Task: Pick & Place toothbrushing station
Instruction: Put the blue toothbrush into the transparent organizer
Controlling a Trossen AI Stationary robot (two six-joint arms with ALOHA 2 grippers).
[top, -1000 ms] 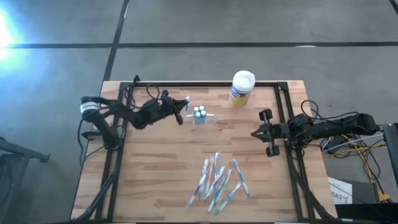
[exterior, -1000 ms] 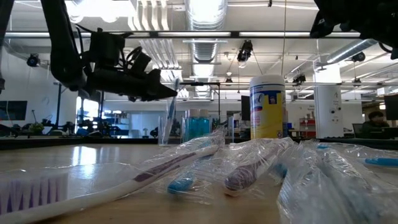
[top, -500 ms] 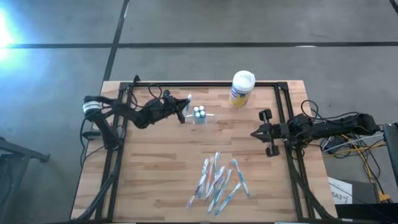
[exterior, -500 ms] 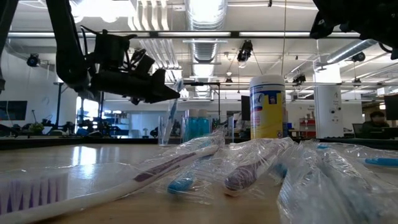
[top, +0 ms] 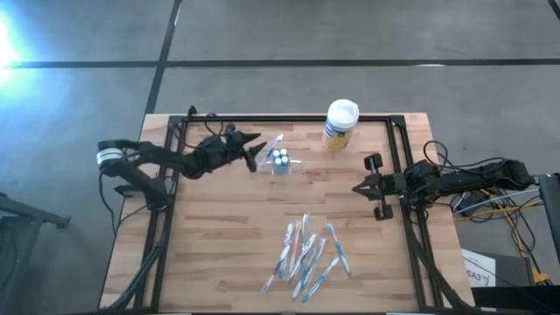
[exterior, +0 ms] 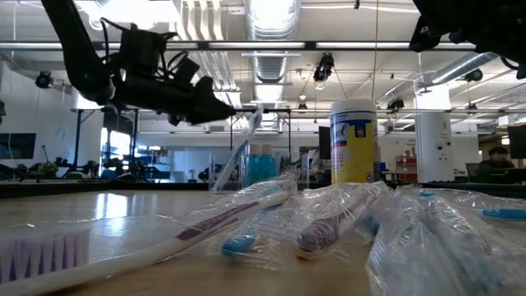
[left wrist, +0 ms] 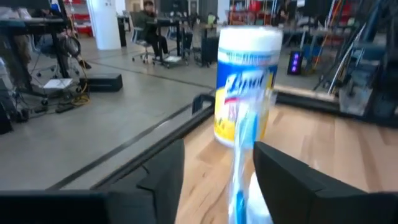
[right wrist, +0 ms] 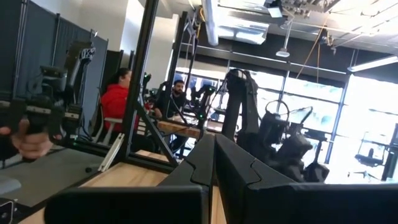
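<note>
The toothbrushing station [top: 281,161], a small clear holder with blue pieces inside, stands on the wooden table left of centre near the far edge [exterior: 263,168]. A wrapped toothbrush [top: 275,143] [exterior: 243,146] leans slanted, its lower end down at the holder's left side and its head tipped toward the canister. My left gripper [top: 256,151] [exterior: 230,109] is open and level just left of the holder; in its wrist view the brush [left wrist: 239,155] stands between the fingers. My right gripper [top: 357,187] [right wrist: 215,146] is shut, waiting at the table's right edge.
A yellow-and-blue canister with a white lid [top: 339,124] [exterior: 353,141] [left wrist: 245,87] stands at the far edge, right of the holder. Several wrapped toothbrushes [top: 306,254] [exterior: 329,222] lie in a heap near the front. A black frame rail [top: 398,157] rims the table.
My left gripper has opened and risen a little, letting go of the toothbrush. The brush, upright in the fingers before, has tipped over with its head toward the table's right; its lower end has stayed by the holder.
</note>
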